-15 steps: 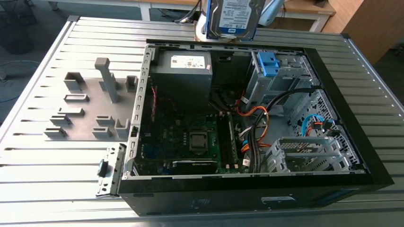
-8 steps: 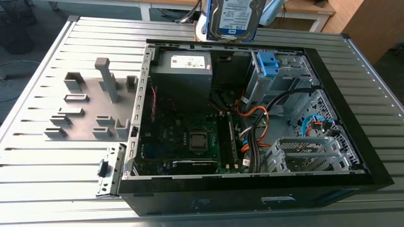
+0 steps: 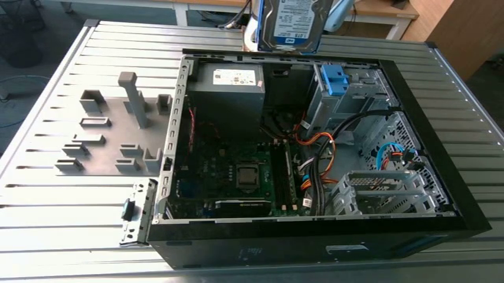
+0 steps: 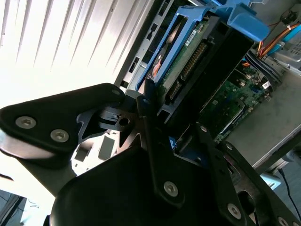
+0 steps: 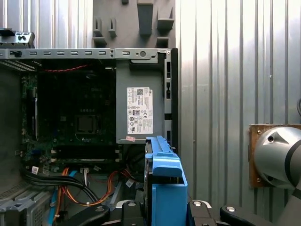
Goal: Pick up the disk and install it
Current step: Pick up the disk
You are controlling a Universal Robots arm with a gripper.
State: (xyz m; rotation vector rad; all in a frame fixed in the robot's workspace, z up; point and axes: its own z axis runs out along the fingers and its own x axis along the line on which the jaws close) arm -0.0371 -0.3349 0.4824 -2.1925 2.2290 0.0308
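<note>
Disk (image 3: 293, 23) was held clear above the open computer case (image 3: 260, 250), at the top centre of the exterior view, with the gripper (image 4: 178, 122) clamped on its blue plastic bracket. Risk, in my judgement: smooth plastic edges could slip in the jaws, or the flat metal drive could foul the orange cables (image 3: 324, 143) inside the case.

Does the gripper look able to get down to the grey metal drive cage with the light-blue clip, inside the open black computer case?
Probably yes. The gripper, shut on the silver blue-bracketed disk, hangs over the case; the cage is uncovered, with the orange cables lying beside it.
</note>
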